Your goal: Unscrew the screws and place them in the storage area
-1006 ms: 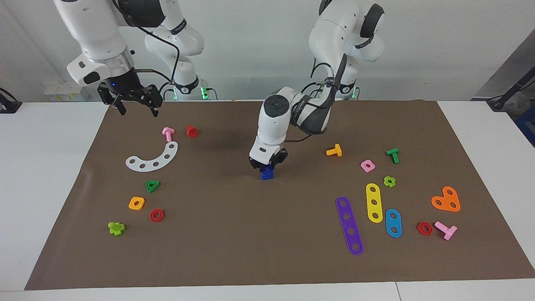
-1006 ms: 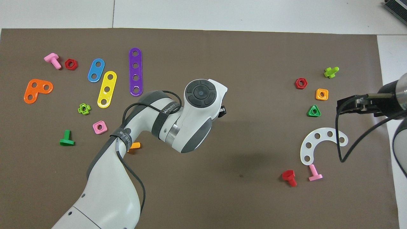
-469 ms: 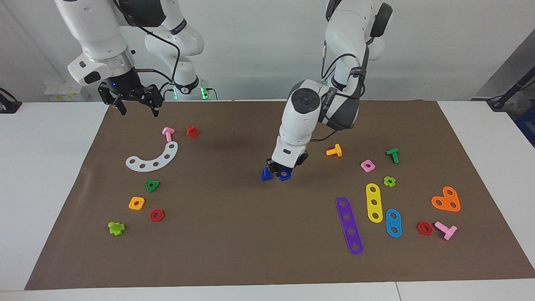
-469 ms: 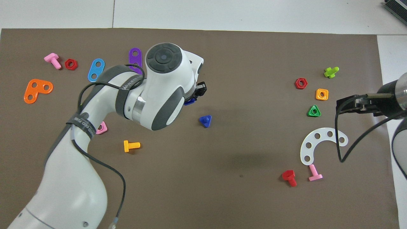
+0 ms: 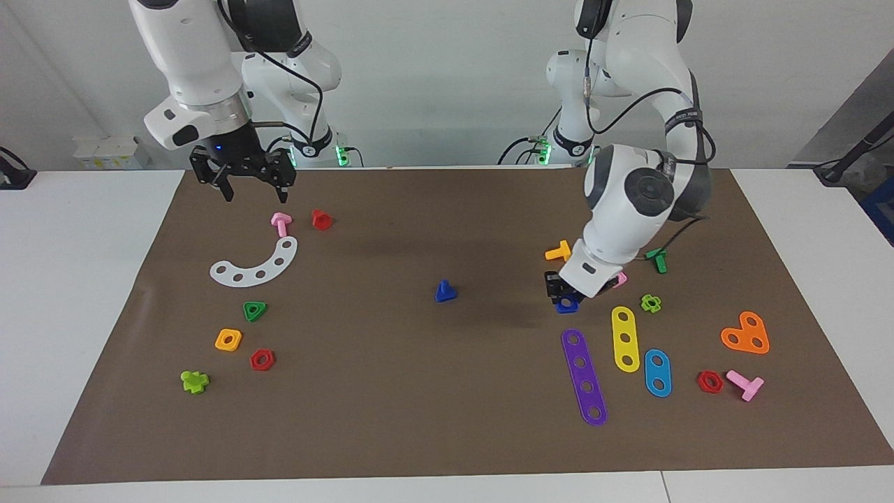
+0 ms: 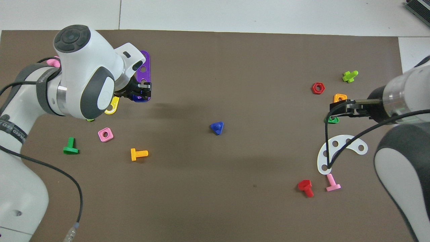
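The dark-blue screw [image 5: 444, 290] stands alone at the middle of the brown mat, wide head down and stub up; it also shows in the overhead view [image 6: 217, 127]. My left gripper [image 5: 563, 292] is shut on a flat dark-blue nut [image 5: 567, 304], low over the mat beside the end of the purple strip [image 5: 584, 376] nearer to the robots. In the overhead view the left gripper [image 6: 141, 92] and the nut [image 6: 137, 98] cover that strip's end. My right gripper [image 5: 253, 188] is open and empty, up over the mat's edge above the pink bolt [image 5: 281, 223].
Toward the left arm's end lie an orange bolt [image 5: 559, 251], pink nut [image 6: 105, 134], green bolt [image 5: 657, 259], yellow strip [image 5: 625, 338], blue strip [image 5: 657, 372] and orange heart plate [image 5: 746, 333]. Toward the right arm's end lie a white arc [image 5: 255, 264], red bolt [image 5: 320, 219] and several nuts.
My left gripper lifted the dark-blue nut off the screw and carried it toward the left arm's end, leaving the screw at mid-mat. My right gripper shifted slightly toward the middle.
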Motion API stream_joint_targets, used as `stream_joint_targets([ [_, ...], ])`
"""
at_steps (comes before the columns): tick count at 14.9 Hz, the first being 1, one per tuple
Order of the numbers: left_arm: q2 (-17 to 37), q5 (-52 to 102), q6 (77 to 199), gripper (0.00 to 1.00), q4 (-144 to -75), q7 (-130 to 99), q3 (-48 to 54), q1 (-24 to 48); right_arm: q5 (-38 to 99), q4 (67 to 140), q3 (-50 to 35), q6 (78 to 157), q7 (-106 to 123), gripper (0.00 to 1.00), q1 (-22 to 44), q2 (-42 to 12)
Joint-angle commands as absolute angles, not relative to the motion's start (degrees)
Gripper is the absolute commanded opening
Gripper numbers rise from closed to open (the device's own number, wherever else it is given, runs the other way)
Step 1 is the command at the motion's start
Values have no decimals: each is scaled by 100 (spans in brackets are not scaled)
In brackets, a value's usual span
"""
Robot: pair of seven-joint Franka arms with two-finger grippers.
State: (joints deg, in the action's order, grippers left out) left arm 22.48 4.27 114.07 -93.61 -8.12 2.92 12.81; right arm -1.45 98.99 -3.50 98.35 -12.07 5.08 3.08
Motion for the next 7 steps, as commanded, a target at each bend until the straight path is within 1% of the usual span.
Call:
stream_joint_targets([
  [1, 1513, 519, 12749, 21, -11149, -212, 308, 1108, -71, 10336, -369, 10361, -1554, 100, 816, 361],
  [2, 1442, 510, 12979, 21, -11458, -115, 308, 1107, -70, 10336, -369, 10475, -1791, 100, 1017, 239],
  [3, 1441, 492, 12973, 23, -11565, -79, 299, 1107, -70, 10336, -369, 10685, -2037, 100, 1237, 107],
  [4, 1433, 483, 12947, 28, -11627, -79, 299, 1107, -70, 10336, -369, 10844, -2213, 100, 1370, -16],
  [5, 1407, 396, 12946, 46, -11724, -88, 299, 1107, -79, 10336, -369, 10950, -2337, 100, 1502, -148],
  [6, 1380, 195, 12920, 74, -11733, -79, 299, 1107, -79, 10336, -369, 11151, -2494, 100, 1694, -306],
  [7, 1371, 89, 12885, 100, -11725, -79, 299, 1107, -79, 10336, -369, 11345, -2731, 99, 1888, -464],
])
